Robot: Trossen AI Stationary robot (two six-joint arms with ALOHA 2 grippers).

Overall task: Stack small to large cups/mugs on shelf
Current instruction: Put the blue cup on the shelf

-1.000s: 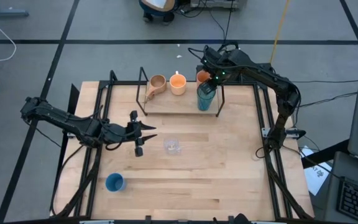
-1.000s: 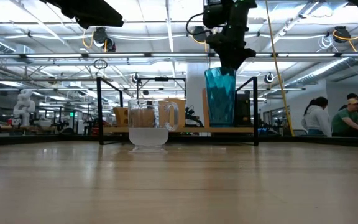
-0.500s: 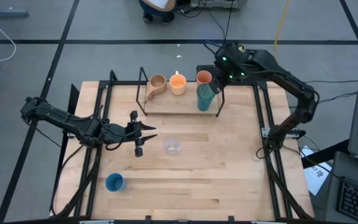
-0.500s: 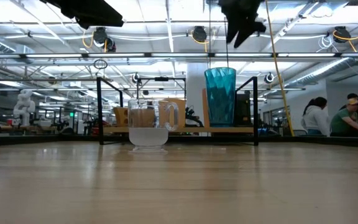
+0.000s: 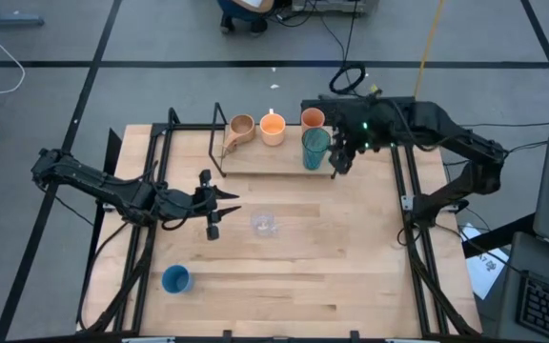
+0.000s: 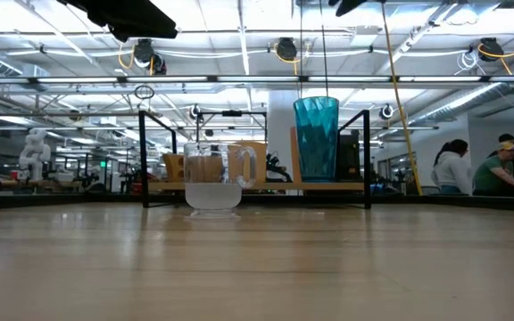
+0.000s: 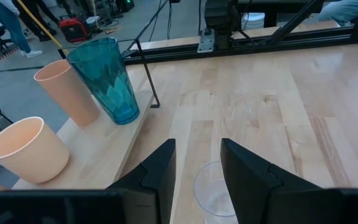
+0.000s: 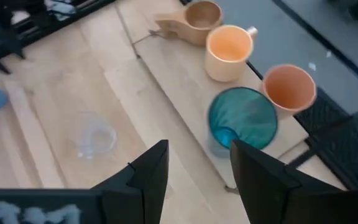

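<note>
This is a big robot lab or workshop. The wooden table (image 5: 284,257) stands on a grey floor (image 5: 84,38) marked with dark lines, and black cables (image 5: 336,43) lie across it. Two dark robot arms are fixed to black metal frames at the table's sides. Looking across the table, the room is wide and open, with long ceiling lights (image 6: 230,27), metal rails and hanging cameras overhead. Far back stands a white robot (image 6: 34,147), and people (image 6: 476,169) sit at desks at the far right.
</note>
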